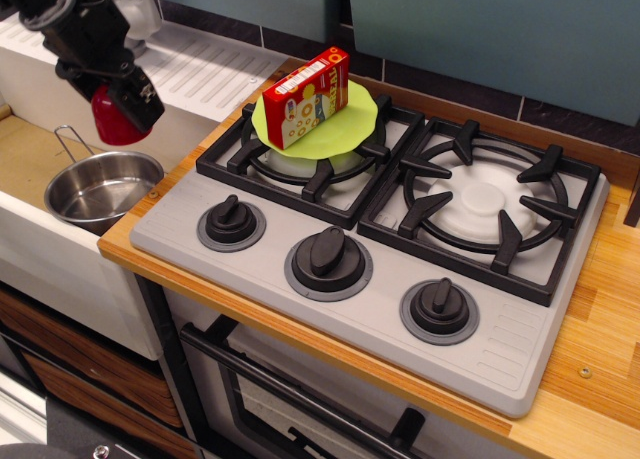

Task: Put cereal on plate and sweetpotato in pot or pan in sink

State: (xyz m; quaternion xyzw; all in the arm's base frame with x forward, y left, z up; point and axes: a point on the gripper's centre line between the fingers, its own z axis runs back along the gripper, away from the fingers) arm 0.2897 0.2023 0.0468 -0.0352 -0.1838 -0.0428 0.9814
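Observation:
The red cereal box lies on the lime-green plate, which sits on the stove's back-left burner. My black gripper is shut on the dark-red sweetpotato and holds it in the air above the sink, just above the far side of the shiny steel pot. The pot stands in the white sink on its tan bottom and looks empty. Its wire loop handle points to the back left.
The grey stove top has two black grates and three black knobs along its front. A ribbed white drainboard lies behind the sink. A wooden counter edge runs along the right.

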